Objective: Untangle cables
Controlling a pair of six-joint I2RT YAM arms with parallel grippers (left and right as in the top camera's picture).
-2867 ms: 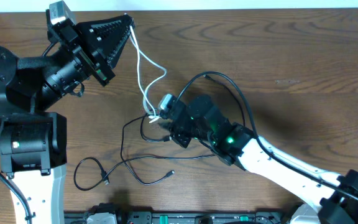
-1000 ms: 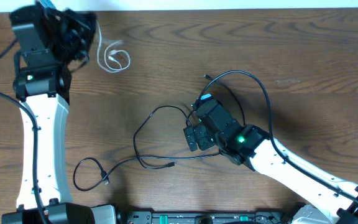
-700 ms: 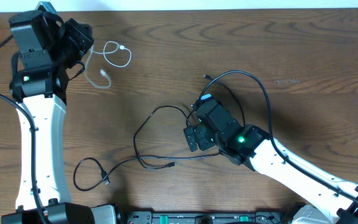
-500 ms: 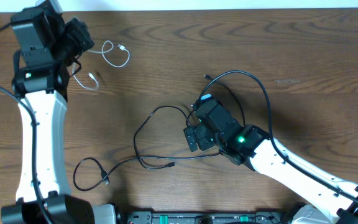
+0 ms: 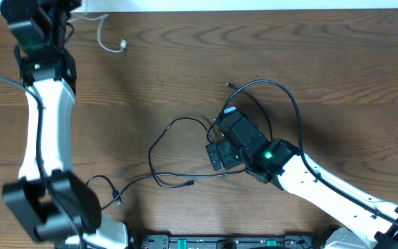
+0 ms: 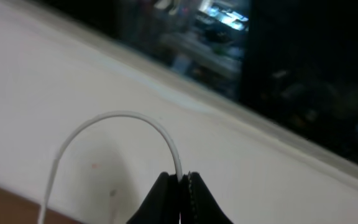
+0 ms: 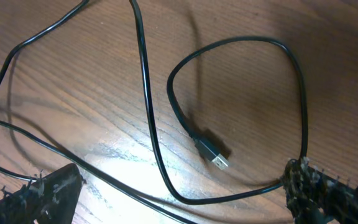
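My left gripper is raised at the far left corner, shut on the white cable. That cable hangs down to its plug. In the left wrist view the cable arcs up out of the closed fingertips of that gripper. Two black cables lie in loose loops on the wooden table, one curling to the front left. My right gripper stands open low over them. Its wrist view shows black cable strands and a USB plug between its spread fingers, with nothing gripped.
A thicker black wire loops off the right arm behind the gripper. The table's far edge meets a white wall just behind my left gripper. A dark rail runs along the front edge.
My left arm swung back to the far left corner, carrying the white cable off the table. The right gripper moved lower and opened, and the black cables shifted.
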